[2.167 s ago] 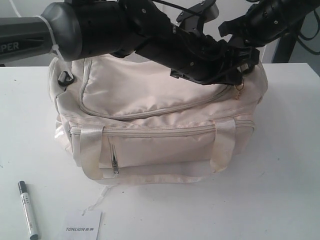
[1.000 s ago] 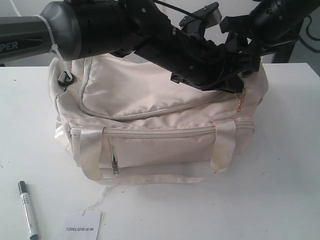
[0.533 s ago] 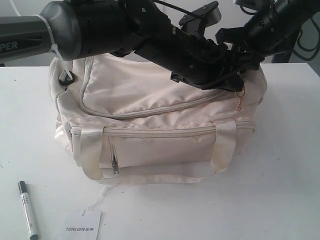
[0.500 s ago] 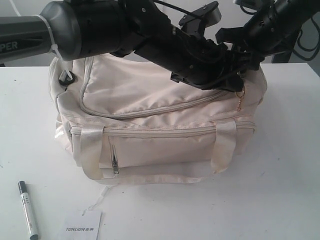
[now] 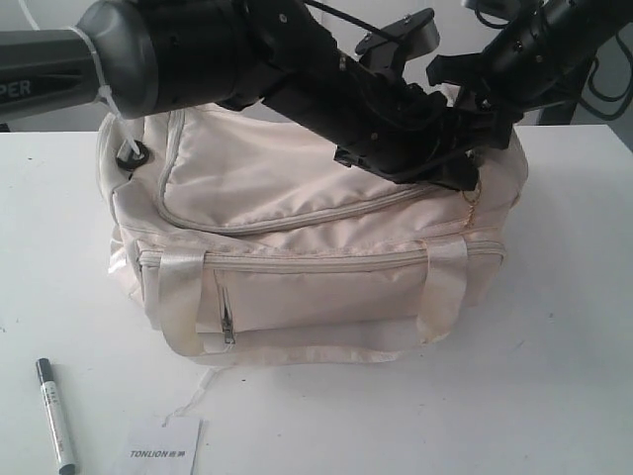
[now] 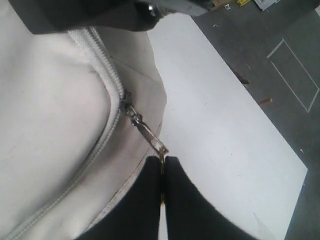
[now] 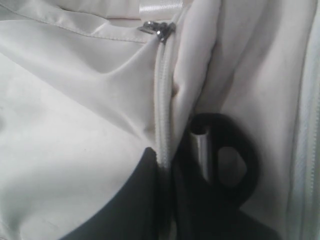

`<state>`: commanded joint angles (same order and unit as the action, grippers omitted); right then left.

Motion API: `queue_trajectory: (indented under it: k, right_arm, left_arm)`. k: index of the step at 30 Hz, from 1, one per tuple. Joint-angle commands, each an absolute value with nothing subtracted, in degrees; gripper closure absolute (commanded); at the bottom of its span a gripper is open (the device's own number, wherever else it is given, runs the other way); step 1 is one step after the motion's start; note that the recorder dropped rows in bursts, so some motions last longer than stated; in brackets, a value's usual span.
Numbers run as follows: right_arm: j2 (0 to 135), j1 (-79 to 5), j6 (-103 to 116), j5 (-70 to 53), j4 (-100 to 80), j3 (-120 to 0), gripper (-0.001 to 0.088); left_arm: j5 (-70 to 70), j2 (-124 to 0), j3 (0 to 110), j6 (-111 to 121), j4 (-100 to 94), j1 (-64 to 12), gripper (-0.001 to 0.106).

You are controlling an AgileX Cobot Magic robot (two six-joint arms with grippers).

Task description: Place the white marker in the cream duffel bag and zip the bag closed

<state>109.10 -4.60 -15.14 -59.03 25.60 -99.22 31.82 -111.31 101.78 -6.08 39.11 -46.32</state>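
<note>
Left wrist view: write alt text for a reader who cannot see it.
The left gripper is pinched shut on the gold chain pull attached to the zipper of the cream duffel bag. Beyond the bag lie a white table and dark floor.

This looks like a robotics lab or test room, not a home. 2 black robot arms [image 5: 326,84] reach over a plain white table [image 5: 554,376] set against a bare pale wall [image 5: 49,117]. The left wrist view shows a hard grey floor [image 6: 240,45] marked with pale lines [image 6: 300,61], possibly tape; the view is too coarse to be sure. The table holds only a cream duffel bag [image 5: 297,198], a white marker [image 5: 56,416] and a card [image 5: 163,447].
</note>
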Motion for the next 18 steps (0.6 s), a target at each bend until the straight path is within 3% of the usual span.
queue_trajectory:
  k: [18]
  right_arm:
    - [109.1,-4.6,-15.14,-58.6,25.6,-99.22,0.0868]
  left_arm:
    - [34.0,-109.4,101.78,-6.08,35.88,-46.32,0.105]
